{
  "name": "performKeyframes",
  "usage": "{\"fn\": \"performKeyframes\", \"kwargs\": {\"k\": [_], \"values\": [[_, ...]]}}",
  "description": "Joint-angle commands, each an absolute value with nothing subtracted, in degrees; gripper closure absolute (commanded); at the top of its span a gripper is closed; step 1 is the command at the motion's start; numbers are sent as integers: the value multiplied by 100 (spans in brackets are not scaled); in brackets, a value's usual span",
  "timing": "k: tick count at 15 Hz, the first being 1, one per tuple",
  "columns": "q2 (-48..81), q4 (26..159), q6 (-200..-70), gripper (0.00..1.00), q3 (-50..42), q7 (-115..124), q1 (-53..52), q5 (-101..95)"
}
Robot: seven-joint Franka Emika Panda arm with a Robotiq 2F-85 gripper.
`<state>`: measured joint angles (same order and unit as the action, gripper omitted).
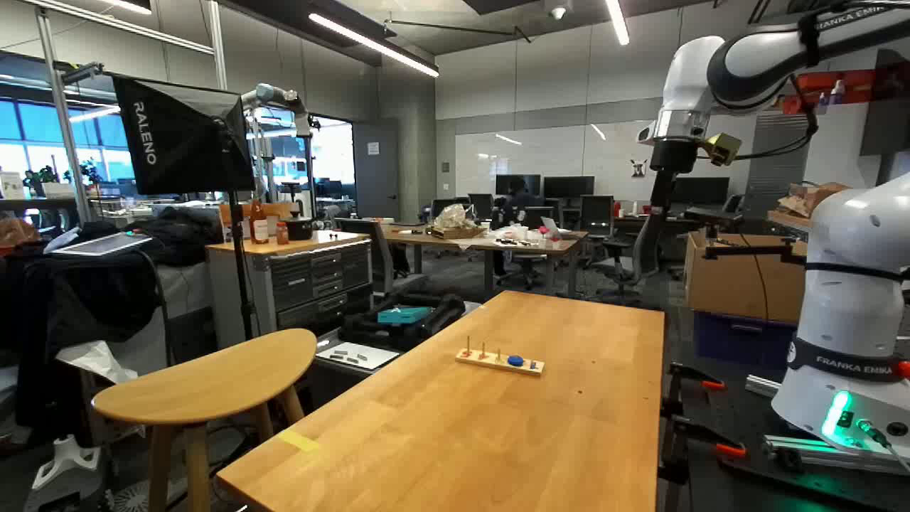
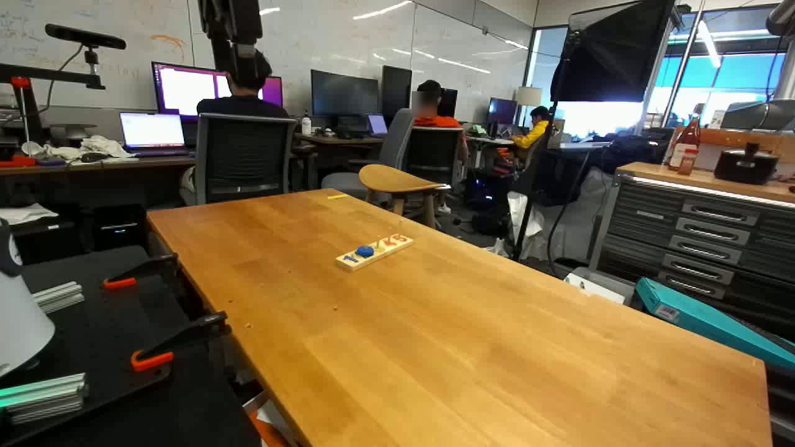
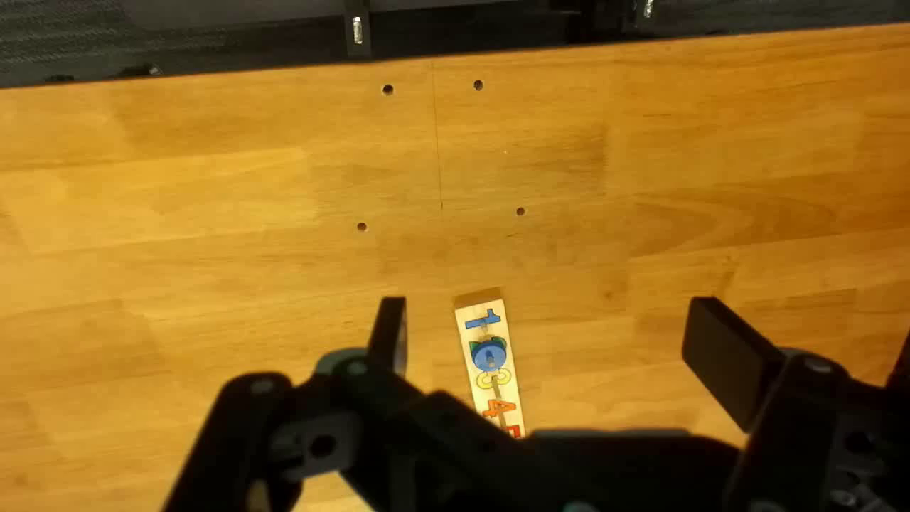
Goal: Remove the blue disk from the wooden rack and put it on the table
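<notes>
Wrist view: hand [image 3: 553,331] showed blurred, cut off by bottom edge; behind it we lost end of wooden rack [image 3: 507,393] and part of red numeral [image 3: 513,430]. Blue disk [image 3: 483,355] hid most of green numeral [image 3: 474,346]. In both exterior views bottom edge cut bench [image 1: 554,441] short. In exterior view we found blurred face [image 2: 426,104] of person [image 2: 440,121] in orange.

Over the grey floor [image 1: 458,276] we see lit strip lights [image 1: 375,45] under the ceiling [image 1: 426,41], a whiteboard [image 1: 569,153] on the far wall [image 1: 547,85], and a grey door [image 1: 377,178] beside a column [image 1: 419,153]. In both exterior views, we find a black softbox [image 2: 612,56] near a drawer cabinet [image 2: 695,230], bright windows [image 2: 745,68], and office chairs [image 2: 245,155] by desks [image 2: 155,162] with monitors [image 2: 343,93].
</notes>
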<state>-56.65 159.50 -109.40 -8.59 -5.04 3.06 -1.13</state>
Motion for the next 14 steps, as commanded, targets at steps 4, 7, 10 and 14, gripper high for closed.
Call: {"fn": "performKeyframes", "kwargs": {"k": [4, 7, 10, 14], "values": [[-5654, 15935, -10928, 0, -813, -546, 362, -68], [-5138, 15932, -11652, 0, -483, -395, 142, -53], [-4173, 15961, -12888, 0, 6, -122, -94, -54], [-2706, 15705, -14076, 0, 483, 323, -83, -219]]}}
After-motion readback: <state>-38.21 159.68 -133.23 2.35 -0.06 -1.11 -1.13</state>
